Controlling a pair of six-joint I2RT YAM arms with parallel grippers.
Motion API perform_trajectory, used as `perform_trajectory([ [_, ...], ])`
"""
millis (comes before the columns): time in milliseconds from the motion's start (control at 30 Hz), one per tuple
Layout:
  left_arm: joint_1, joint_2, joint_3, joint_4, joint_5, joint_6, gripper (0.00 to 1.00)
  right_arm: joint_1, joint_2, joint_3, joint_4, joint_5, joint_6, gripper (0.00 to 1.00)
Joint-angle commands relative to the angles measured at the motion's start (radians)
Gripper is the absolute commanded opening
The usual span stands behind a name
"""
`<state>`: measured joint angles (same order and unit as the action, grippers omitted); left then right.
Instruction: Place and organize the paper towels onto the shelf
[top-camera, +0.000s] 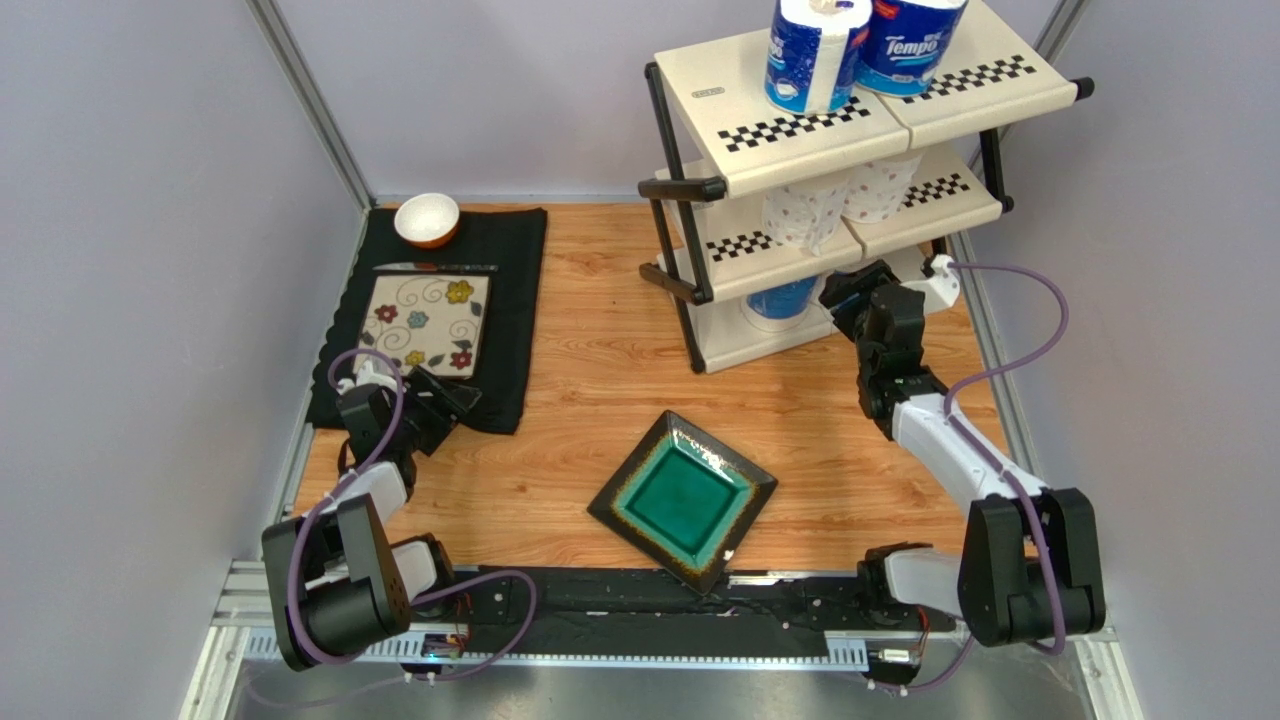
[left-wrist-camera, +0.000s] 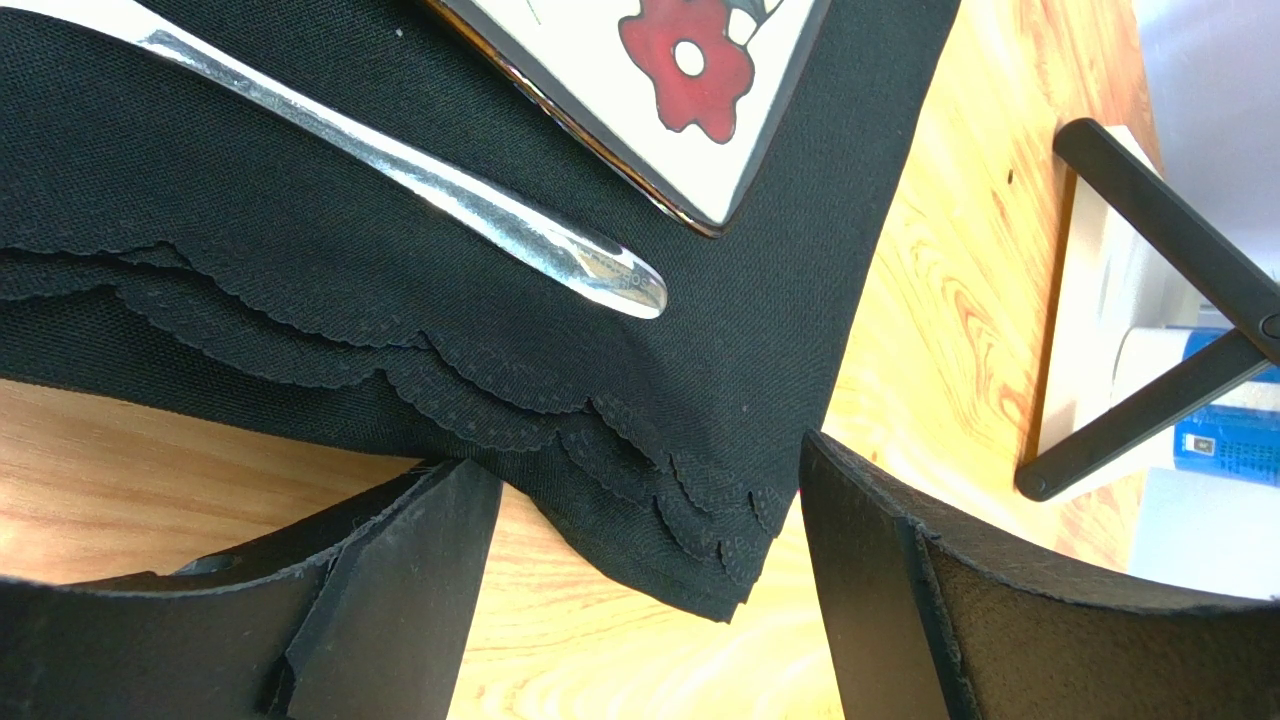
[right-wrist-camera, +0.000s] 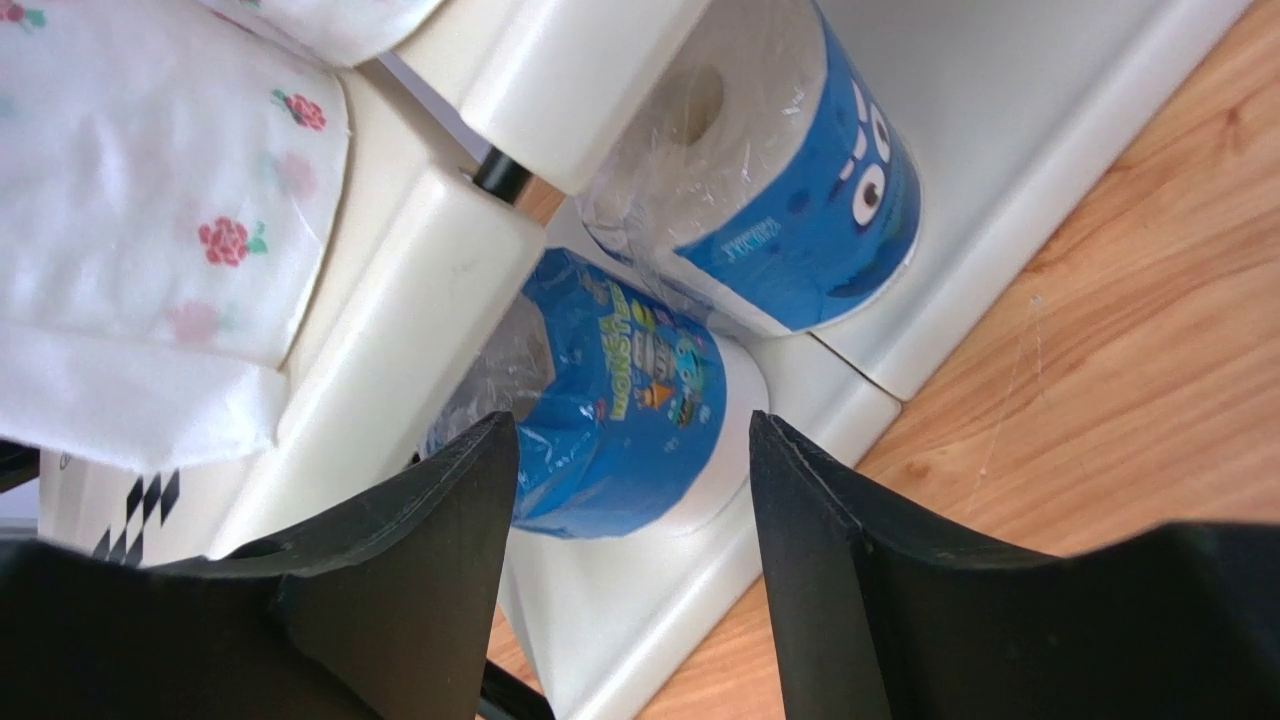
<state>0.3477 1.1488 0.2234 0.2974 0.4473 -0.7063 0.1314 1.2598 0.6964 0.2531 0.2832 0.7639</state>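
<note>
The shelf (top-camera: 751, 143) stands at the back right. Two blue-wrapped paper towels (top-camera: 816, 53) stand on its top tier. Two plain printed rolls (top-camera: 812, 215) sit on the middle tier. In the right wrist view, two blue-wrapped rolls sit on the bottom tier (right-wrist-camera: 631, 600), one near (right-wrist-camera: 631, 398) and one farther (right-wrist-camera: 796, 180). My right gripper (top-camera: 845, 293) is open and empty at the bottom tier; in its wrist view (right-wrist-camera: 631, 443) the near roll is just beyond its fingertips. My left gripper (top-camera: 439, 402) is open and empty over the placemat's corner, as its wrist view (left-wrist-camera: 643, 465) shows.
A black placemat (top-camera: 511, 300) at the left holds a floral plate (top-camera: 425, 323), a piece of cutlery (left-wrist-camera: 451, 195) and a white bowl (top-camera: 427, 219). A green square plate (top-camera: 684, 498) lies at the front centre. The shelf's black foot (left-wrist-camera: 1157, 270) shows in the left wrist view.
</note>
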Motion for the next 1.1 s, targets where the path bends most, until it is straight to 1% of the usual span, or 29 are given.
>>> perform_trajectory([
  [0,0.0,0.02,-0.039,-0.11,-0.001,0.001,0.82,-0.007,-0.082,-0.055,0.037,-0.006,0.034,0.61],
  [233,-0.001,0.023,-0.041,-0.107,0.001,0.001,0.82,-0.007,-0.169,-0.092,-0.07,-0.041,0.02,0.61],
  [267,-0.001,0.023,-0.039,-0.107,-0.001,-0.001,0.82,-0.007,-0.183,-0.094,-0.124,-0.048,0.025,0.61],
  [400,-0.001,0.028,-0.038,-0.104,0.001,-0.002,0.82,-0.007,-0.261,-0.109,-0.228,-0.108,0.032,0.62],
  [533,-0.001,0.035,-0.036,-0.096,0.01,-0.004,0.82,-0.007,-0.358,-0.115,-0.353,-0.15,0.002,0.65],
  [567,0.0,0.038,-0.035,-0.096,0.01,-0.002,0.82,-0.007,-0.39,-0.109,-0.411,-0.151,-0.027,0.66],
  [633,0.0,0.037,-0.035,-0.096,0.008,-0.001,0.82,-0.009,-0.418,-0.092,-0.471,-0.145,-0.067,0.7],
  [667,0.0,0.037,-0.036,-0.096,0.008,-0.001,0.82,-0.007,-0.433,-0.069,-0.53,-0.141,-0.112,0.73],
  [700,0.0,0.037,-0.035,-0.095,0.008,0.001,0.82,-0.007,-0.436,-0.054,-0.567,-0.131,-0.13,0.86],
  [767,0.0,0.04,-0.036,-0.089,0.014,0.001,0.82,-0.007,-0.441,-0.011,-0.665,-0.093,-0.172,0.99],
  [867,-0.001,0.043,-0.033,-0.064,0.048,-0.001,0.82,-0.007,-0.47,0.015,-0.741,-0.035,-0.208,1.0],
  [967,0.0,0.04,-0.026,-0.061,0.065,0.004,0.82,-0.007,-0.526,0.015,-0.761,-0.015,-0.225,1.0],
  [1000,-0.001,0.039,-0.021,-0.057,0.067,0.007,0.87,-0.007,-0.543,0.011,-0.762,-0.013,-0.23,1.0],
  [1067,-0.003,0.029,-0.021,-0.055,0.071,0.013,0.89,-0.009,-0.589,0.009,-0.765,-0.013,-0.236,1.0],
])
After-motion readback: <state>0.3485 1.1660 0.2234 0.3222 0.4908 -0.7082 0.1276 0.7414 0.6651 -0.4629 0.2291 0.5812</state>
